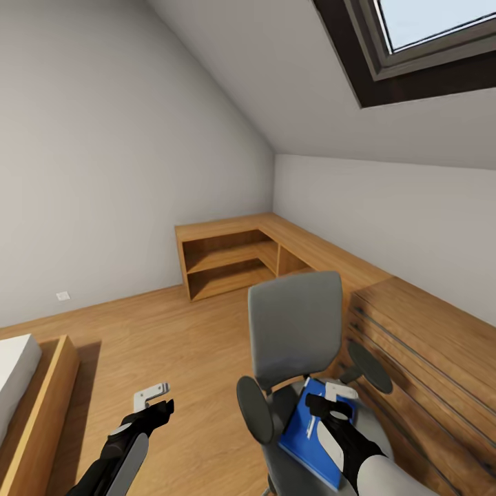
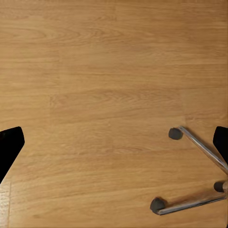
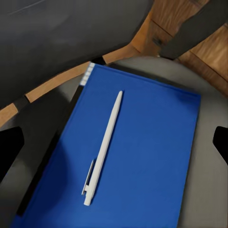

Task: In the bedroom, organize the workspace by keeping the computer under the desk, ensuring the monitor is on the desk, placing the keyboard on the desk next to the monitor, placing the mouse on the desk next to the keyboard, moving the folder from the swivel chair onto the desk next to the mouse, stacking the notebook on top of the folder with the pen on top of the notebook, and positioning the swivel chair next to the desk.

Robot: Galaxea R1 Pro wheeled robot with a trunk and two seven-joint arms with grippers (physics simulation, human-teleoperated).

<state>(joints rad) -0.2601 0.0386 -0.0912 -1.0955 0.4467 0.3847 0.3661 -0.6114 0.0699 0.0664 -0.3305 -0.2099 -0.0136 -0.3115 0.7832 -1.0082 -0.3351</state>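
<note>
Fingers of the right gripper (image 1: 329, 401) stand parted and hold nothing; in the right wrist view the two dark tips sit at opposite edges with the seat's load between them. Directly under that gripper lies a white pen (image 3: 103, 148) on a blue notebook (image 3: 137, 156), which rests on the grey seat of the swivel chair (image 1: 295, 331). A dark edge under the notebook's long side may be the folder, though I cannot tell for sure.

The pen's long axis runs roughly along the notebook's length, clip end nearer the camera, tip toward the end by the backrest. That axis crosses the line between the two fingertips at a slant, so a small wrist turn seems needed before closing squarely across it.

The left gripper (image 1: 153, 401), also spread and empty, hangs over bare wood floor (image 2: 104, 85) beside the chair's chrome legs and casters (image 2: 175, 133), so the right arm is plainly the nearer one.

Room is tight: the backrest rises just behind, armrest pads (image 1: 254, 408) flank the seat, and a wooden drawer unit (image 1: 420, 351) stands close on the right. Straight up looks like the open way out.
</note>
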